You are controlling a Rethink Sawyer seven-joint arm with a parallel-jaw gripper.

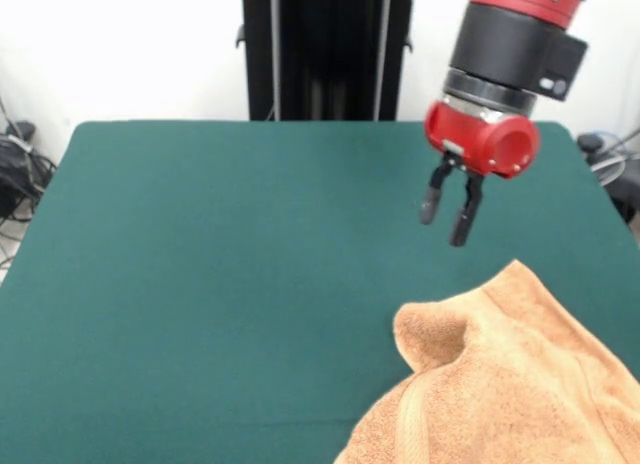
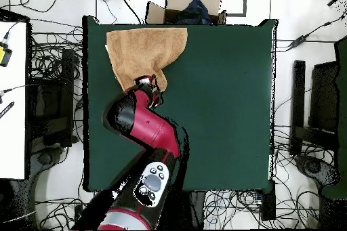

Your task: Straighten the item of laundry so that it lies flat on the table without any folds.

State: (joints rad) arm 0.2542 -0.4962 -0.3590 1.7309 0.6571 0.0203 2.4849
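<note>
The orange-tan towel (image 1: 510,384) lies crumpled at the front right corner of the dark green table (image 1: 220,284), with a corner curled over toward the middle and a woven band showing near the front edge. In the overhead view the towel (image 2: 146,49) sits at the top left corner of the table (image 2: 223,106), narrowing to a folded point near the arm. My gripper (image 1: 447,217) hangs above the table, just behind the towel's curled corner, apart from it. Its two black fingers (image 1: 464,212) stand slightly apart with nothing between them. In the overhead view the gripper (image 2: 150,87) sits at the towel's folded tip.
A cardboard box (image 2: 184,5) with dark contents stands beyond the table's edge, next to the towel corner. Cables and black equipment stands (image 2: 51,99) surround the table on the floor. The robot pedestal (image 1: 325,49) rises at the table's far side.
</note>
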